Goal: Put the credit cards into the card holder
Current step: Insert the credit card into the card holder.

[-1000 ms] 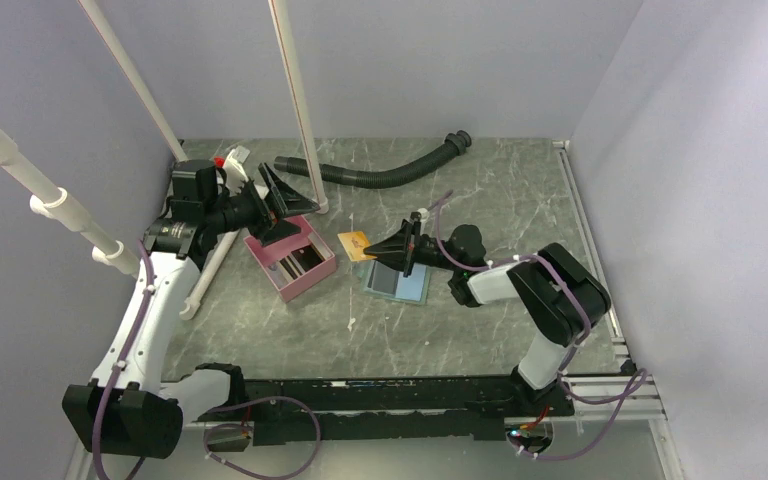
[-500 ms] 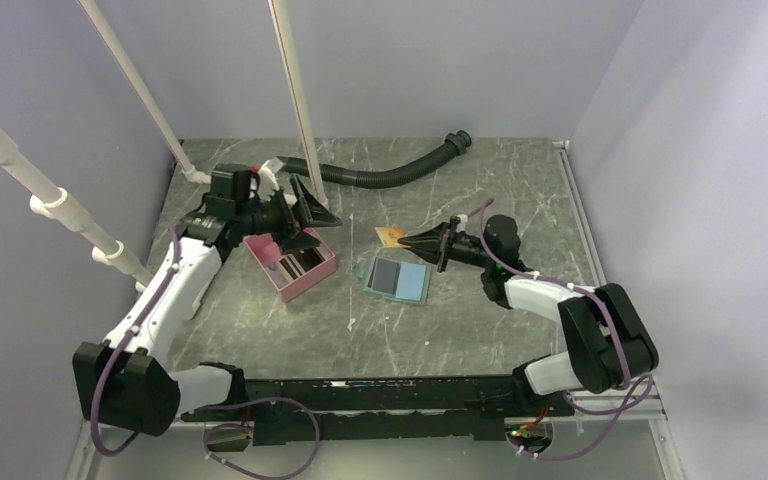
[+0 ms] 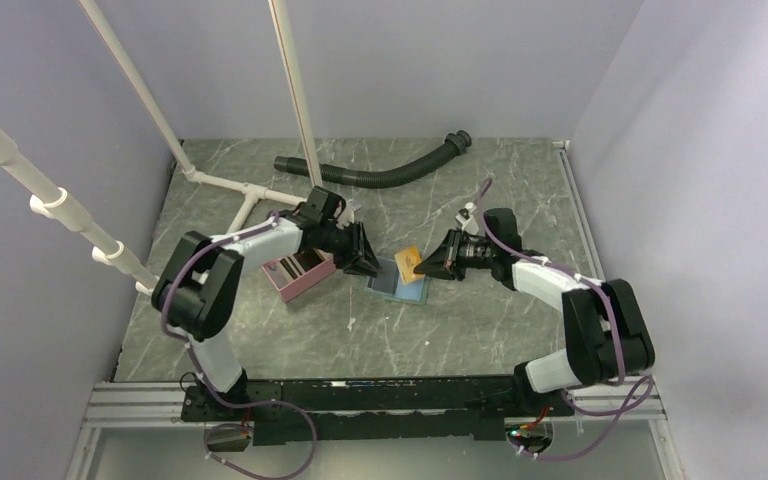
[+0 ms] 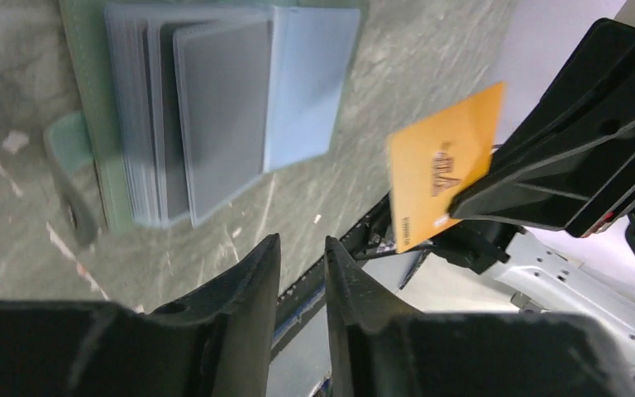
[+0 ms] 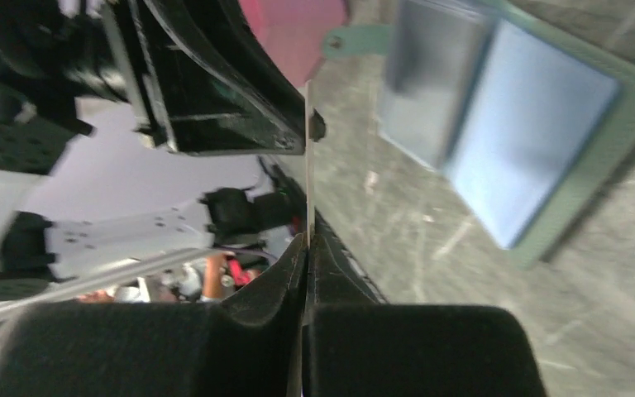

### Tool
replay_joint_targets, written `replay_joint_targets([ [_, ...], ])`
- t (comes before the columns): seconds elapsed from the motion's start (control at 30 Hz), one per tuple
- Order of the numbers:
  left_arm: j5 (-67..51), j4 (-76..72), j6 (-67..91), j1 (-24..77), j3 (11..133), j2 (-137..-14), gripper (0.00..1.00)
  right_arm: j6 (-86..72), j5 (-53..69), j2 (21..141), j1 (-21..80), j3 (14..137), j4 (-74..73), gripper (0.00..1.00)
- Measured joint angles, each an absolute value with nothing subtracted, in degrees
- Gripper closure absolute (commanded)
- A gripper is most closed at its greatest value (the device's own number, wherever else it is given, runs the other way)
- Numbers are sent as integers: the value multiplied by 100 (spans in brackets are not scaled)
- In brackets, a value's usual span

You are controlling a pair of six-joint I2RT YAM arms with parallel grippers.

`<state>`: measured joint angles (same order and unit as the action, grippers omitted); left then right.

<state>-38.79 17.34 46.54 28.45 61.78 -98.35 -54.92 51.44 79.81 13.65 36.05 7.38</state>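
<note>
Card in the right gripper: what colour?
The card is orange-yellow with small dark print on its face. It shows best in the left wrist view.

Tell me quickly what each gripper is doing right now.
Left gripper: jaws narrowly apart, nothing between them.
Right gripper: closed on the orange card.

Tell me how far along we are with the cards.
Done: the orange card is off the table. In hand: the right gripper pinches it above the open card holder; the left gripper sits empty at the holder's edge. Left: slide it into a slot.
</note>
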Motion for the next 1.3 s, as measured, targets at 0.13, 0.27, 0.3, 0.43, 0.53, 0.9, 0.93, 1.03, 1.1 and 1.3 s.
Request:
replay_joint_targets([
  [0.13, -3938, 1474, 4615, 2971, 6381, -10418, 81, -4473, 5146, 8514, 1365, 3546, 464, 100],
  [0.27, -3938, 1343, 4598, 3033, 6578, -10709, 86, -3953, 5148, 8814, 1358, 3345, 438, 100],
  [0.3, -3935, 1326, 4587, 3037, 6624, -10755, 89, -3881, 5148, 8897, 1358, 3308, 464, 100],
  [0.43, -3865, 1330, 4471, 3046, 6794, -10960, 97, -3765, 5153, 9233, 1354, 3227, 648, 100],
  [0.53, -3721, 1422, 4383, 3046, 6807, -11089, 100, -3723, 5155, 9404, 1347, 3186, 773, 100],
  [0.9, -3306, 1763, 4128, 3046, 6851, -11198, 100, -3540, 5109, 9006, 1240, 3155, 705, 100],
  [0.93, -3301, 1765, 4117, 3046, 6851, -11198, 100, -3522, 5113, 8917, 1240, 3159, 703, 100],
  [1.03, -3304, 1767, 4112, 3046, 6851, -11198, 100, -3509, 5135, 8910, 1240, 3181, 731, 100],
  [1.1, -3304, 1765, 4112, 3046, 6851, -11198, 100, -3531, 5170, 9019, 1240, 3181, 788, 100],
  [1.3, -3306, 1765, 4112, 3046, 6851, -11198, 100, -3618, 5247, 9216, 1240, 3181, 910, 100],
])
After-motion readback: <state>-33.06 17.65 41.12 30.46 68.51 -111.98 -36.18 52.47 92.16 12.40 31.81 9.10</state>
